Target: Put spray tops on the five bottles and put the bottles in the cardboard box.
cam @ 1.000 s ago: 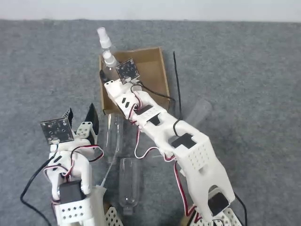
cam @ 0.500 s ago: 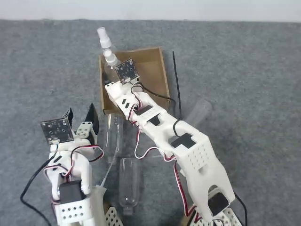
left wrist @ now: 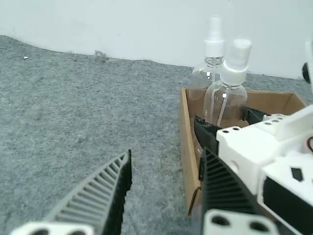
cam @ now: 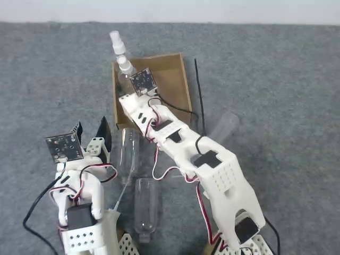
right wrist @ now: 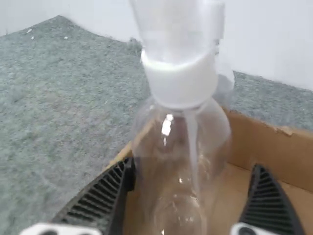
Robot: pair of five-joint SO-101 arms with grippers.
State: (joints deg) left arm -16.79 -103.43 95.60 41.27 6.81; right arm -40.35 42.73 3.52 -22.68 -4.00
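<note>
the cardboard box (cam: 172,79) sits at 12 o'clock on the grey worktop (cam: 276,64). a capped bottle (cam: 125,66) stands upright in the box's 10 o'clock corner, its white spray top on. a second capped bottle (cam: 117,42) stands just beyond it toward 11 o'clock; its base is hidden, so i cannot tell whether it is inside the wall. the right hand (right wrist: 193,169) is down in the box with its fingers spread on either side of the nearer capped bottle. one finger is just beside the glass and the other is apart from it, so it is not pinching.

the left hand (cam: 90,135) hovers at 8 o'clock of the box, partly open and holding nothing. three bottles without tops lie on the worktop. one bare bottle (cam: 129,151) is just at 6 o'clock of the box, another bare bottle (cam: 146,204) lies nearer the arm bases, and a third bare bottle (cam: 226,125) lies at 4 o'clock of the box. the right arm's black cable runs along the box's 3 o'clock side.
</note>
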